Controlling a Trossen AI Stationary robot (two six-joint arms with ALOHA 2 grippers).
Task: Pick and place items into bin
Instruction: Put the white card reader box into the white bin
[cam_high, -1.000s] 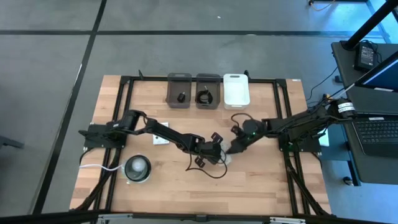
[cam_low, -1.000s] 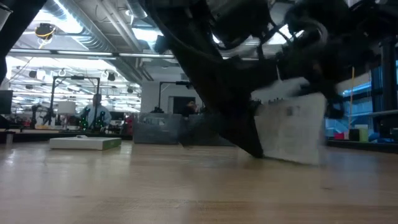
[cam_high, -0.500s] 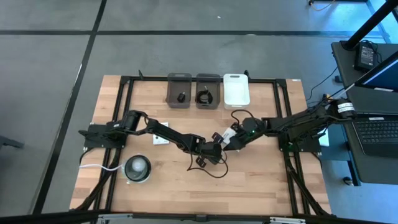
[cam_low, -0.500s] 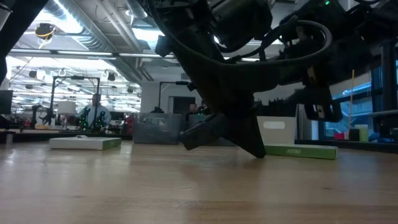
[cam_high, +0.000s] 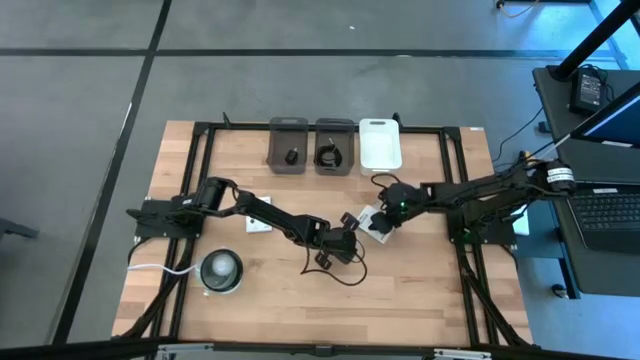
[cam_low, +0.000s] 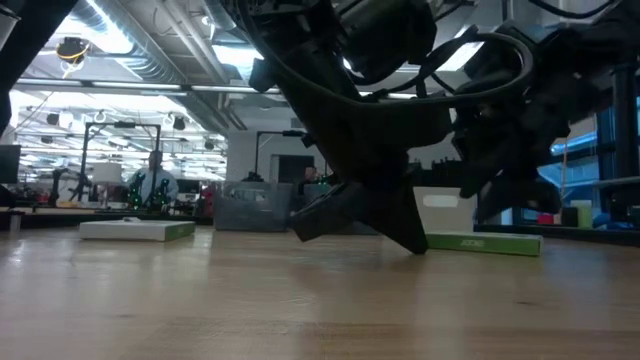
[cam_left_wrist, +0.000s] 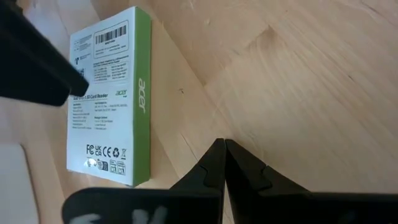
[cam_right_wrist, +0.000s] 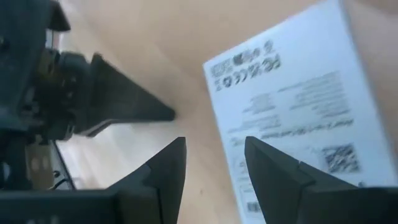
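The right gripper is seen with its fingers spread apart, gripping nothing, poised just above a white packet lying flat on the table near the middle. The left wrist view lets the packet be read: a green edge marked "acer", a barcode, and FC, UK CA and CE marks; the smaller print is probably a card-reader label. Just beside the packet, the left gripper is held pressed together, empty, its arm stretched low across the boards. Beyond the packet, at the far edge, three bins are lined up; a second packet lies beside the left arm.
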